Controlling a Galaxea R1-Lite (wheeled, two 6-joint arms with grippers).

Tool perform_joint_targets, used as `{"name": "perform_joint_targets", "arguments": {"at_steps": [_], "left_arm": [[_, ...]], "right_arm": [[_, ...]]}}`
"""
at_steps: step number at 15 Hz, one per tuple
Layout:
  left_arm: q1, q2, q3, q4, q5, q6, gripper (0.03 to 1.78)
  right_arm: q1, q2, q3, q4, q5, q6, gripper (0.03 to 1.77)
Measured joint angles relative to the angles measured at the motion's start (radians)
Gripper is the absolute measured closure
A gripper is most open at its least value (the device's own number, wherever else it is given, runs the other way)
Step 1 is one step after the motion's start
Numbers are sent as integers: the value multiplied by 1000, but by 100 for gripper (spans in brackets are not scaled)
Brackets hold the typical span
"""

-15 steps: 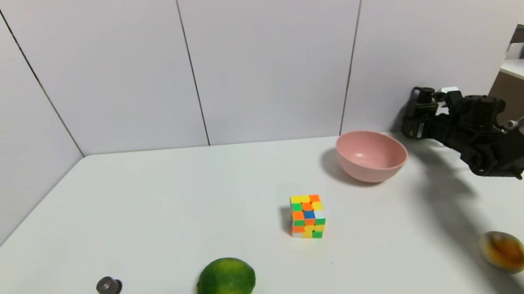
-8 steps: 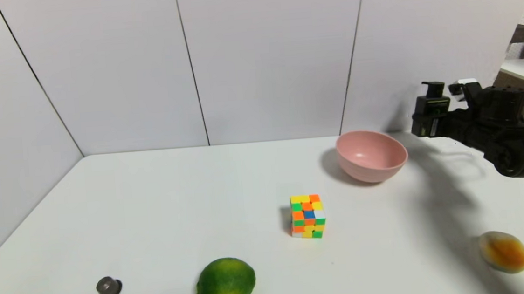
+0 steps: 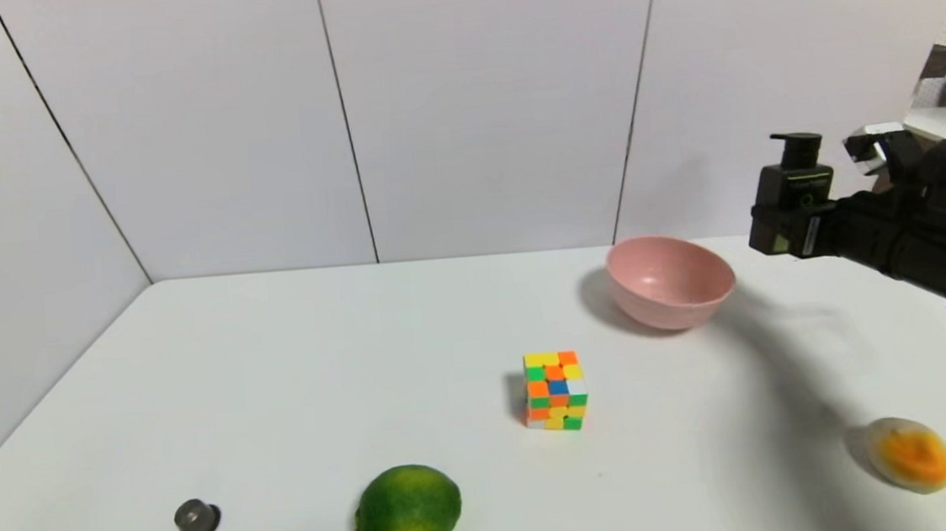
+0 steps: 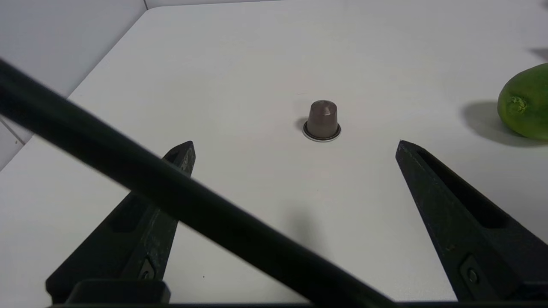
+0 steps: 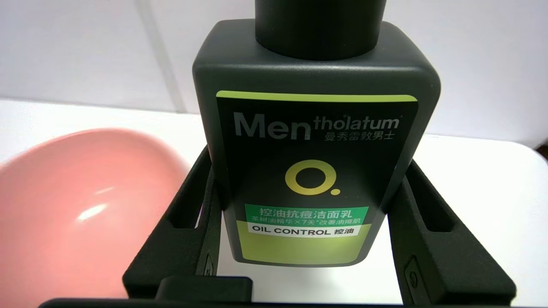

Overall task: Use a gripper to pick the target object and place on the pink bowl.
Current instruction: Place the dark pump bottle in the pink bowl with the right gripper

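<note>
Right gripper (image 3: 803, 227) hanging above surface (image 3: 361, 350), jaws clamping upright black Mentholatum pump bottle (image 3: 797, 193) by lower body, just right of pink bowl (image 3: 670, 281), bottle clear of surface. Left gripper (image 4: 295, 145) idling near brown coffee capsule (image 4: 322, 120), jaws standing apart.

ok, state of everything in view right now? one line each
pump bottle: upright, clamped in the right gripper, off the table
right gripper: shut on the bottle, right of the bowl
pink bowl: upright, empty
left gripper: open, empty, over the table
puzzle cube: scrambled
lime: whole
coffee capsule: dome up
toy fried egg: lying near table's right edge
</note>
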Motion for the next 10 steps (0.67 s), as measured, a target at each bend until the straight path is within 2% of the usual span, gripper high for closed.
{"name": "perform_joint_targets", "arguments": {"at_steps": [5, 10], "left_arm": [[0, 0, 0, 0, 0, 0, 12], [0, 0, 0, 0, 0, 0, 12]], "right_arm": [[78, -144, 80, 0, -1, 0, 74], [127, -206, 116, -4, -5, 1, 75]]}}
